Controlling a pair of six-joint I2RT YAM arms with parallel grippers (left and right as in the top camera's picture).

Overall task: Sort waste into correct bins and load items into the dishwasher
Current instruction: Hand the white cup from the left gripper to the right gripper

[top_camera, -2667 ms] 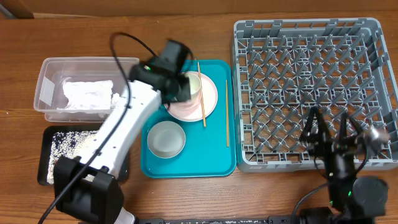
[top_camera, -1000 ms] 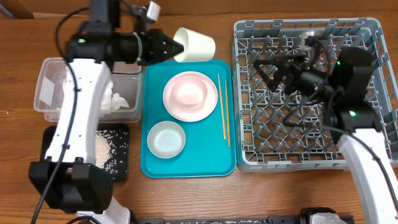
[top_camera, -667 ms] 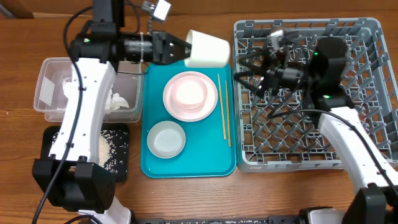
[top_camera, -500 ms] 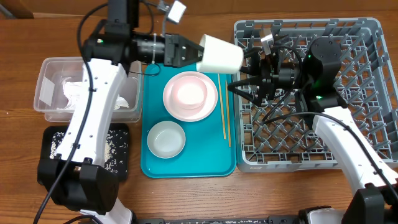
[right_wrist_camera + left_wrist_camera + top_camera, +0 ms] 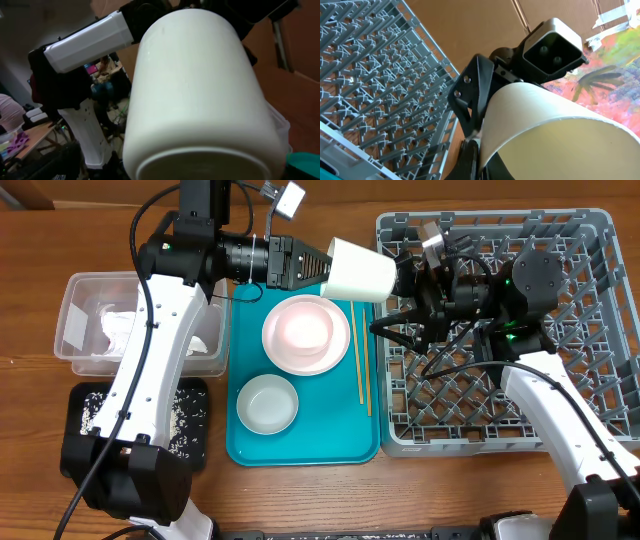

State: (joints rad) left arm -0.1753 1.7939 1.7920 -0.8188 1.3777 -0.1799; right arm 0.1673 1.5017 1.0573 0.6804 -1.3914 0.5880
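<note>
My left gripper [image 5: 318, 268] is shut on the rim of the small cream cup [image 5: 358, 270], holding it on its side in the air above the teal tray's far right corner. In the left wrist view the cup [image 5: 560, 135] fills the lower right, its rim pinched between my fingers [image 5: 470, 160]. My right gripper [image 5: 392, 290] stands open at the rack's left edge, with the cup's base [image 5: 195, 90] at its far finger. A pink bowl [image 5: 303, 328] sits on the plate [image 5: 340, 350]. A grey-blue bowl [image 5: 267, 402] and chopsticks [image 5: 359, 360] lie on the tray.
The teal tray [image 5: 330, 442] sits mid-table and the grey dish rack [image 5: 590, 330] fills the right. At the left, the clear tub [image 5: 80, 320] holds the crumpled napkin [image 5: 125, 325]. The black tray [image 5: 75, 442] in front of it holds rice [image 5: 180, 405].
The left arm lifted the cup off the plate and carried it right toward the rack. The right arm rose from the table's front and swung left until its open fingers reached the cup's base.
</note>
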